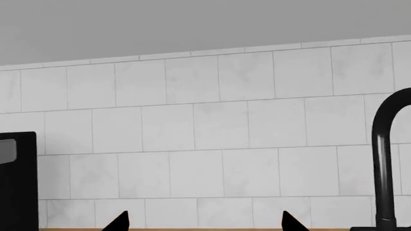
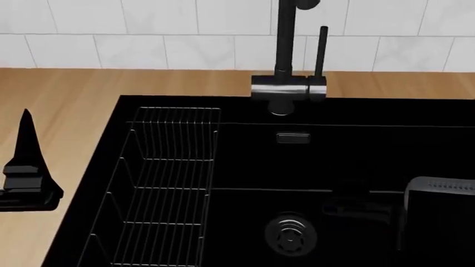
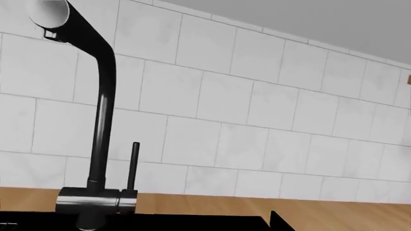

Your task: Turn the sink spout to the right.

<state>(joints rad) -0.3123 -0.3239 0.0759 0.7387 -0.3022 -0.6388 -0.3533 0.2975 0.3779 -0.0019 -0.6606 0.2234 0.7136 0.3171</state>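
Note:
The sink spout (image 2: 286, 39) is a thick matte-black tube rising from a short chrome cylinder (image 2: 288, 88) behind the black sink (image 2: 349, 117). A thinner black lever rod (image 2: 323, 50) stands just right of it. In the right wrist view the sink spout (image 3: 101, 120) curves over at the top, toward the camera. My left gripper (image 2: 28, 146) hovers over the wooden counter left of the sink, far from the spout. It is open and empty, its fingertips (image 1: 119, 222) wide apart. My right gripper (image 2: 360, 207) hovers above the right part of the sink and looks open. Only one of its fingertips (image 3: 280, 223) shows.
A wire rack (image 2: 167, 183) fills the sink's left side. A round metal drain (image 2: 291, 233) lies in its floor. The light wood countertop (image 2: 67, 89) runs to a white tiled wall (image 2: 148, 22). A black object (image 1: 16, 180) stands at one edge of the left wrist view.

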